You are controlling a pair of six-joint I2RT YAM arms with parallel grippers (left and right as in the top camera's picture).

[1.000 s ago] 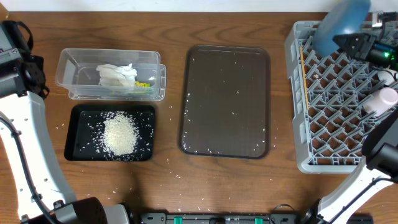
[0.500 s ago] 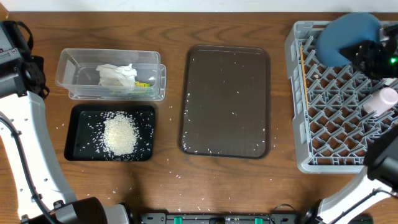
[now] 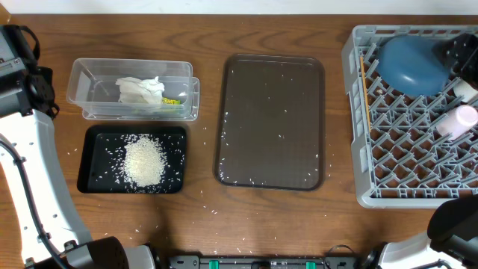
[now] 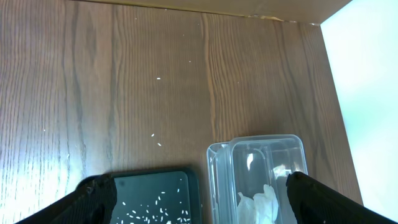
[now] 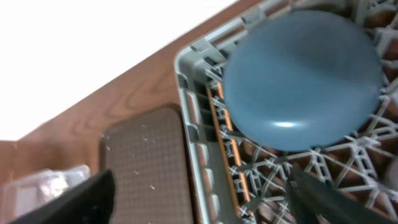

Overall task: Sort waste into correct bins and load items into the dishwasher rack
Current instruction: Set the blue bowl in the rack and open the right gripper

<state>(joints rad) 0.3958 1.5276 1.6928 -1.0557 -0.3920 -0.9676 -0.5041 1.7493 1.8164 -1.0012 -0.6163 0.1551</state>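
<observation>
Right gripper (image 5: 200, 184): fingers spread wide with only rack and tray showing between them; it hangs above the rack's far side, at the bowl's right edge.
Left gripper (image 4: 199, 186): fingers likewise wide apart, above the table's left edge, to the left of the gap between the two tubs.
Dark-blue bowl (image 3: 409, 63): in the far tray-side corner of the dishwasher rack (image 3: 357, 119), outside facing up, close against both corner walls.
Chopsticks (image 3: 365, 90): inside the rack, lying along its tray-side wall, just beside the bowl.
Pink cup (image 3: 457, 121): on the lattice toward the rack's right edge, apart from the bowl.
Brown tray (image 3: 270, 123): mid-table, dotted with a few rice grains; a strip of bare wood separates it from the rack, and a similar strip from the tubs.
Clear tub (image 3: 86, 86): far left, holding the white napkin (image 3: 140, 91) and yellow wrapper (image 3: 173, 100).
Black tub (image 3: 97, 175): just in front of the clear tub, almost touching it, with a rice heap (image 3: 143, 161) in it.
Table (image 3: 299, 224): the near edge is open wood with stray grains scattered on it.
</observation>
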